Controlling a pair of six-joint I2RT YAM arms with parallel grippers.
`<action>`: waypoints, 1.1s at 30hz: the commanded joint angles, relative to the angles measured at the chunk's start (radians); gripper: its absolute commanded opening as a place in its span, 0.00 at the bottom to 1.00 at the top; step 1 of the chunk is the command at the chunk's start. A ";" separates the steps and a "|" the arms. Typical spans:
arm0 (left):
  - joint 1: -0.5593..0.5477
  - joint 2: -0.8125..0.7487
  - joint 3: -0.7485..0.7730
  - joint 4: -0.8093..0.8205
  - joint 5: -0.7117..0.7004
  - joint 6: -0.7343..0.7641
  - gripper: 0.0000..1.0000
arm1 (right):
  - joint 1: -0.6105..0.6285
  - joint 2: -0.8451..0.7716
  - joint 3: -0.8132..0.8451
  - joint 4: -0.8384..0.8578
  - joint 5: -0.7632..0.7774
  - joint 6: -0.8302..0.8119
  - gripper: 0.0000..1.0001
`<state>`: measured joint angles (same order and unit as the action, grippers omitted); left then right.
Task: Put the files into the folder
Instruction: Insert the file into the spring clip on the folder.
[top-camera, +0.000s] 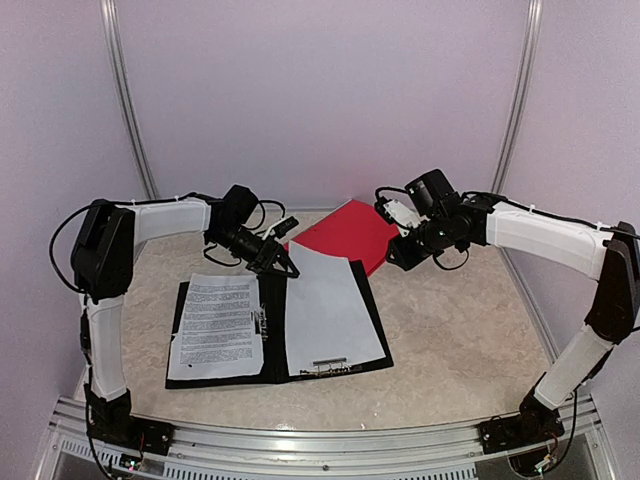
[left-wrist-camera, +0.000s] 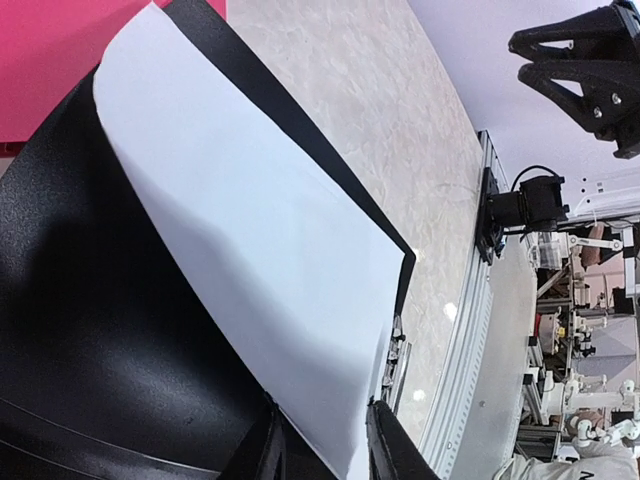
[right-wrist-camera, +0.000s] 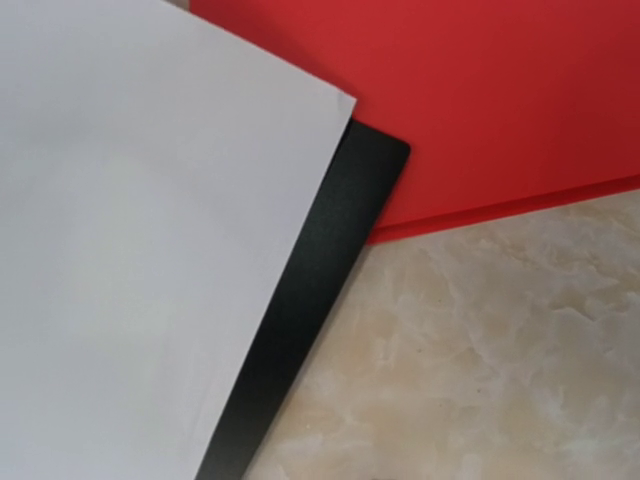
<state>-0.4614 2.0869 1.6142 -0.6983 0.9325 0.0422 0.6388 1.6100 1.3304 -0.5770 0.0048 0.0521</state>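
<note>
My left gripper (top-camera: 280, 262) sat at the far edge of the black folder (top-camera: 273, 335), jaws apart, with the far left corner of the blank sheet (top-camera: 330, 310) lying between them, unpinched. From there the sheet ran long-ways toward the near edge of the table (top-camera: 450, 330), on the folder's right half and a bit askew. The printed sheet (top-camera: 217, 325) lay flat on the left half. My left arm was plainly the nearer one. My right gripper (top-camera: 402, 252) hung over the red folder (top-camera: 350, 235) by the black folder's far right corner; its jaws were slightly apart. Squaring the blank sheet looked like my next job.
</note>
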 joint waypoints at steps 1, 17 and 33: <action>0.004 0.048 0.043 0.019 -0.021 -0.009 0.24 | -0.004 -0.020 -0.015 0.001 -0.002 0.014 0.21; -0.005 0.087 0.069 -0.051 -0.044 0.033 0.12 | -0.003 -0.010 -0.026 0.010 -0.032 0.017 0.19; -0.001 0.025 0.007 -0.044 -0.120 0.020 0.32 | -0.004 -0.006 -0.028 0.011 -0.047 0.018 0.20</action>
<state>-0.4618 2.1555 1.6516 -0.7345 0.8520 0.0547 0.6388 1.6100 1.3163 -0.5720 -0.0265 0.0650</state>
